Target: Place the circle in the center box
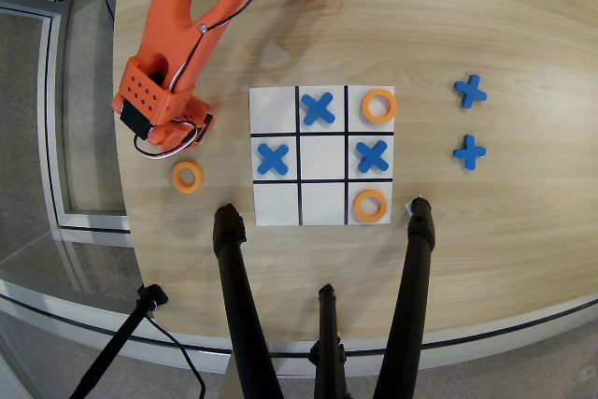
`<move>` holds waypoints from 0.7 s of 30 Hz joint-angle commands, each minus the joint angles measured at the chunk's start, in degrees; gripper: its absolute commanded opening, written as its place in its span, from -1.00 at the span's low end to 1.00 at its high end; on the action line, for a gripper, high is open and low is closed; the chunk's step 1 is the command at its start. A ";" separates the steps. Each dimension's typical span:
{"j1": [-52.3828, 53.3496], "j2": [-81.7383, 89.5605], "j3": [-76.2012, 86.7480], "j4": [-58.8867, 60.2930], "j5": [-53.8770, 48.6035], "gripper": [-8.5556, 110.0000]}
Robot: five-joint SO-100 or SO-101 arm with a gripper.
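An orange circle (187, 176) lies flat on the wooden table, left of the white 3x3 board (277, 201). My orange gripper (186, 136) hangs just above and slightly left of it in the overhead view, apart from the ring. Its fingers are mostly hidden under the wrist, but they are nearly shut and still closing. The center box (323, 157) is bare white. Two more orange rings sit on the board, one in the top right cell (378, 105) and one in the bottom right cell (370, 205).
Blue X pieces fill the top middle (318, 108), middle left (272, 158) and middle right (372, 155) cells. Two spare X pieces (470, 121) lie on the table at right. Black tripod legs (235, 287) cross the near table edge.
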 commanded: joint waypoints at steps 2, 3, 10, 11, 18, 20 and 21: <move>0.18 -0.18 2.11 -0.70 0.00 -0.85; 0.18 -0.18 2.11 -0.70 0.00 -0.86; 0.35 0.18 2.11 -1.05 0.00 -0.86; 0.44 0.53 2.29 -1.14 0.00 -0.86; -1.05 11.43 4.22 2.46 0.53 -0.86; -2.55 15.91 4.83 4.66 0.62 -0.86; -3.52 18.28 5.54 5.45 0.79 -0.86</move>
